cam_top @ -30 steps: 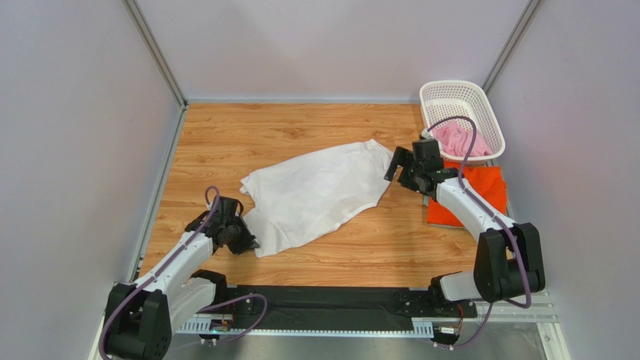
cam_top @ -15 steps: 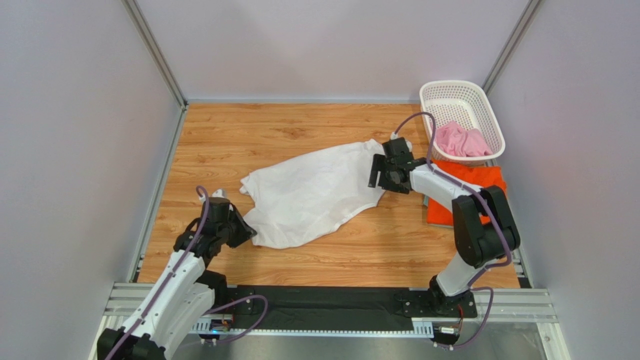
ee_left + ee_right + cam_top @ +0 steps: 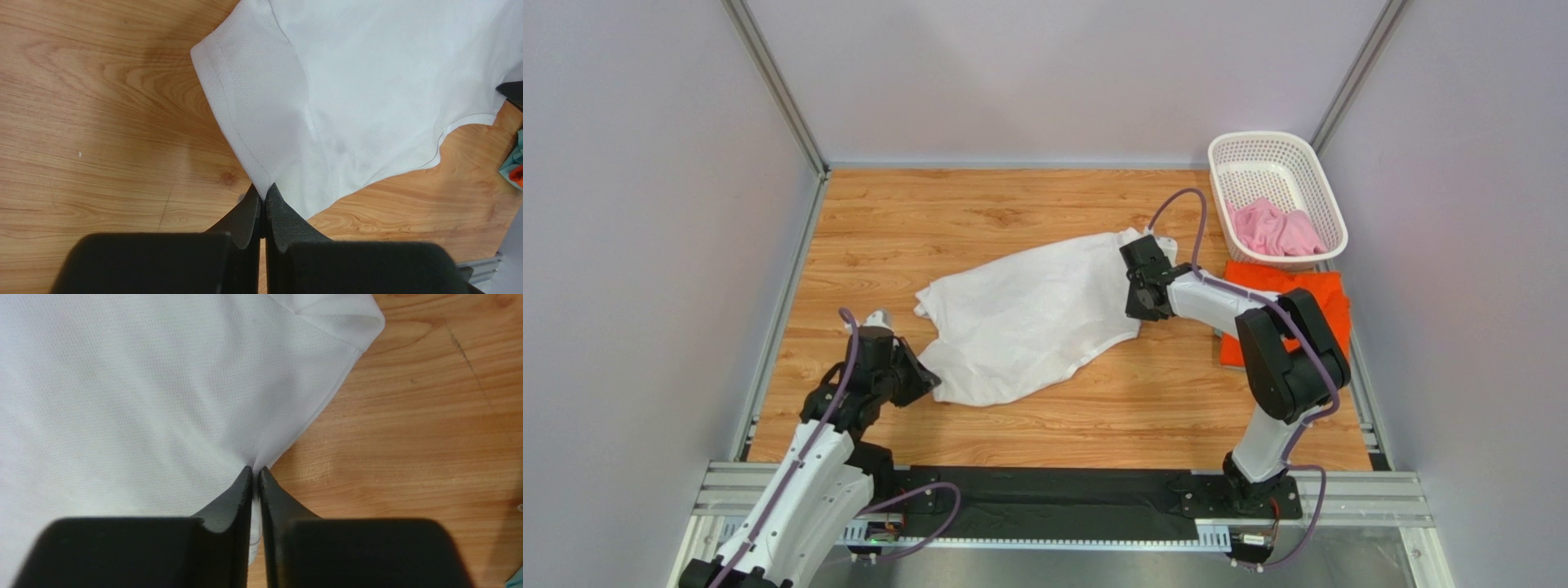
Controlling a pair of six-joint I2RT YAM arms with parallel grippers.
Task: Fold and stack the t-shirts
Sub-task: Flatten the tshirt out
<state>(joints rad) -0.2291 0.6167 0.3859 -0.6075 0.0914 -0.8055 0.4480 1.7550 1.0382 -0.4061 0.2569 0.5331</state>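
Note:
A white t-shirt (image 3: pixel 1032 316) lies spread and rumpled across the middle of the wooden table. My left gripper (image 3: pixel 918 380) is shut on its near-left hem; the left wrist view shows white cloth (image 3: pixel 344 92) pinched between the black fingers (image 3: pixel 245 211). At the shirt's right edge my right gripper (image 3: pixel 1133 298) is shut on the cloth (image 3: pixel 153 398), which bunches into the jaws. An orange t-shirt (image 3: pixel 1326 300) lies flat at the right, partly under the right arm. A pale pink t-shirt (image 3: pixel 1277 229) sits crumpled in the basket.
A white lattice basket (image 3: pixel 1274 153) stands at the back right corner. Grey walls close in the table (image 3: pixel 928 221) on three sides. A black rail (image 3: pixel 1063 490) runs along the near edge between the arm bases.
My right gripper moved left and down to the white shirt's right edge and shut on it. The left gripper closed on the near-left hem and lifted slightly.

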